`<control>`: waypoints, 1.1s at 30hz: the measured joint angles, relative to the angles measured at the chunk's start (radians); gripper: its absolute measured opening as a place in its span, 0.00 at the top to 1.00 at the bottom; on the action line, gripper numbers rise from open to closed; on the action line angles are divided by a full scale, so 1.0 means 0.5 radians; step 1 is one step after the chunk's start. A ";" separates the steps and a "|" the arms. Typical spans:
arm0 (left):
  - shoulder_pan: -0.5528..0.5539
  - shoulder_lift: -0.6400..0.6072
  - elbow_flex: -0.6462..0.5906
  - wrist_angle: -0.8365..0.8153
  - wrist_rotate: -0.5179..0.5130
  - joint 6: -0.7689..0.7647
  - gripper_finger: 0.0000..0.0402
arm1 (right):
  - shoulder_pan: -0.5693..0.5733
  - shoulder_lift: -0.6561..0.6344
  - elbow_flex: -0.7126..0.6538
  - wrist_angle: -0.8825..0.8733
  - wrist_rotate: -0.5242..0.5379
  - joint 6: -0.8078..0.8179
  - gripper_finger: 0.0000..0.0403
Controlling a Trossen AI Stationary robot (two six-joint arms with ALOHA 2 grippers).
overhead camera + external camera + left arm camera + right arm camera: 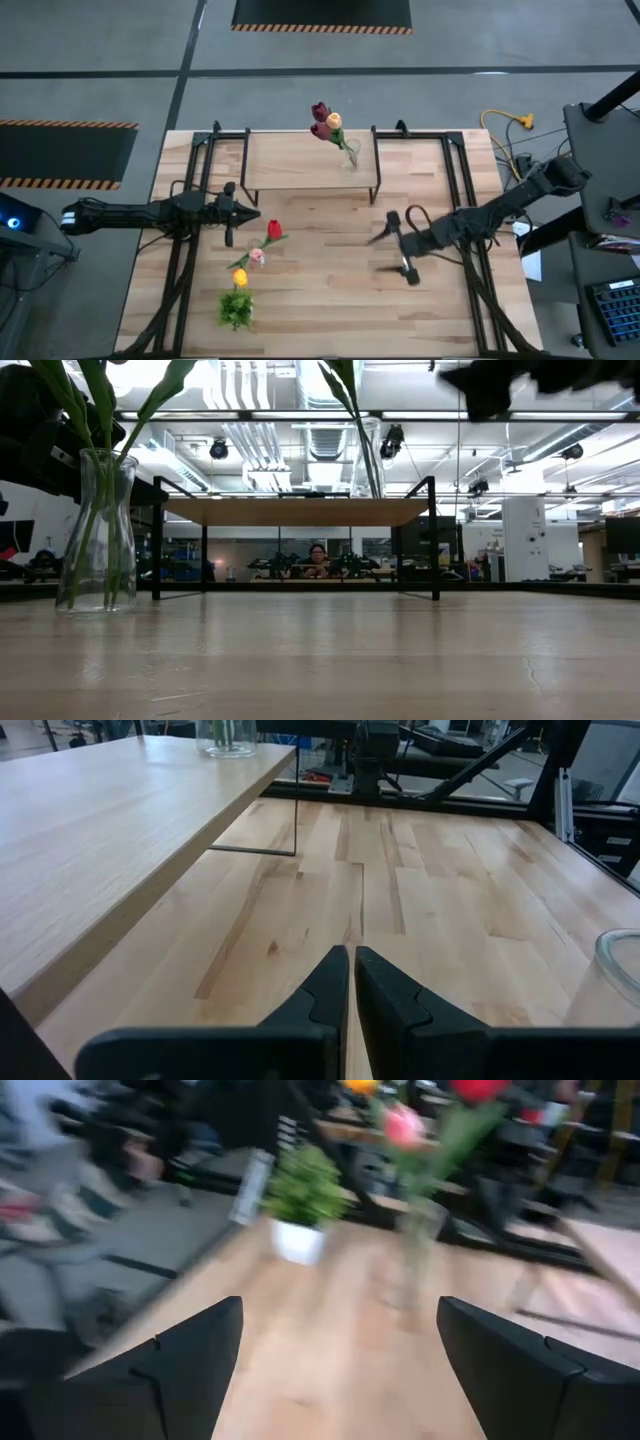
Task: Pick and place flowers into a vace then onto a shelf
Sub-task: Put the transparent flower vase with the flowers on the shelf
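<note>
A clear glass vase (350, 155) stands on the shelf (300, 160) at the table's far side, holding maroon and orange flowers (325, 122). A second glass vase (95, 530) stands on the tabletop toward the left and holds red, pink and orange flowers (258, 255); the right wrist view shows it too (418, 1230). My left gripper (240, 212) (352, 975) is shut and empty, low over the table beside the shelf's near edge. My right gripper (393, 250) (340, 1370) is open and empty over the table's right half, pointing toward the second vase.
A bushy green tuft in a white pot (235, 310) (300, 1210) stands near the table's front left. The shelf's thin black legs (432, 540) stand on the tabletop. Bare wood (330, 280) lies between the two grippers. A person (318, 560) sits in the room beyond.
</note>
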 joint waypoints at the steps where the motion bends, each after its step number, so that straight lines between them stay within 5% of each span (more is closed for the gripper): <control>1: 0.000 0.001 0.000 0.001 0.000 0.000 0.99 | -0.059 -0.008 -0.034 0.008 0.001 -0.025 0.19; 9: 0.000 0.000 0.000 0.000 0.000 0.000 0.99 | -0.711 -0.135 -0.196 -0.001 -0.399 0.021 0.19; 13: 0.001 0.000 0.000 0.000 0.000 0.000 0.99 | -0.888 -0.392 -0.291 -0.017 -0.424 0.062 0.19; 21: 0.001 0.000 0.000 0.005 -0.001 0.015 0.99 | -0.894 -1.090 -0.518 -0.349 -0.347 0.317 0.19; 28: 0.001 0.000 0.000 0.030 -0.005 0.016 0.99 | -0.893 -1.234 -0.677 -0.333 -0.305 0.153 0.20; 33: 0.001 0.000 0.000 0.032 -0.005 0.015 0.99 | -0.882 -1.260 -0.701 -0.364 -0.489 0.197 0.23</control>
